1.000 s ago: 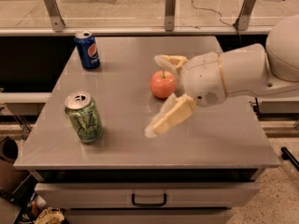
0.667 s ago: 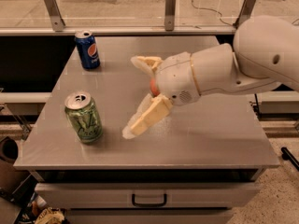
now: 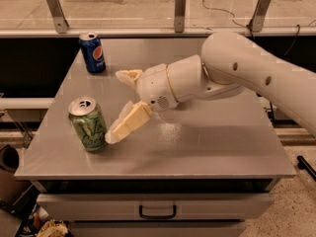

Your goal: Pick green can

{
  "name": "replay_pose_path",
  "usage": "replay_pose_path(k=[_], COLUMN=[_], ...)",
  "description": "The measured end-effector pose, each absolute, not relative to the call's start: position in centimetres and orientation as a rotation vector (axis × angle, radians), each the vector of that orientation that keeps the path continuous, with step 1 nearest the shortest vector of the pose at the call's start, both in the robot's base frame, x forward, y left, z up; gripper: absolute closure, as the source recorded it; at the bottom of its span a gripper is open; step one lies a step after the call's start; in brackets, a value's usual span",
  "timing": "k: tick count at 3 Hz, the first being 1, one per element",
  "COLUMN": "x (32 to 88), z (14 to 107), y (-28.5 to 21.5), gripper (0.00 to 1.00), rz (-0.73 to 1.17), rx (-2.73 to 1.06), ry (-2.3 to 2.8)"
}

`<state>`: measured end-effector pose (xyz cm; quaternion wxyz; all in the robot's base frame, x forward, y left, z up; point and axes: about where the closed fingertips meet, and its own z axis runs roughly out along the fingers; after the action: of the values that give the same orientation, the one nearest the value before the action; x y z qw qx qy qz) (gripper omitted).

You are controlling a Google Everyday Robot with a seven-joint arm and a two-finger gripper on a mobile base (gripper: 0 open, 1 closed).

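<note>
The green can (image 3: 88, 123) stands upright near the front left of the grey table (image 3: 207, 142); it is light green with pale leaf-like markings and a silver top. My gripper (image 3: 117, 105) is open just right of the can, about level with it. One pale finger (image 3: 126, 123) points down-left and ends close to the can's right side. The other finger (image 3: 128, 76) sits farther back, behind and right of the can. Nothing is held.
A blue Pepsi can (image 3: 92, 52) stands upright at the table's back left corner. My white arm (image 3: 237, 75) reaches in from the right over the table's middle and hides what lies behind it. A drawer with a black handle (image 3: 157, 212) is below the front edge.
My gripper has moved left across the table toward the green can, staying open. The apple seen earlier is now hidden behind the arm. Both cans have stayed put.
</note>
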<state>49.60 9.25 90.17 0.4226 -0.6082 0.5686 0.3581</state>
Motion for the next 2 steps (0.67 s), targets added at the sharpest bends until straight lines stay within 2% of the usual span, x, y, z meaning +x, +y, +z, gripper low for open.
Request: replay_pose_path(k=[2], x=[48.0], z=[89.2], y=[11.6], gripper=[0.0], rz=[1.013], rx=[-1.517], ry=[1.373])
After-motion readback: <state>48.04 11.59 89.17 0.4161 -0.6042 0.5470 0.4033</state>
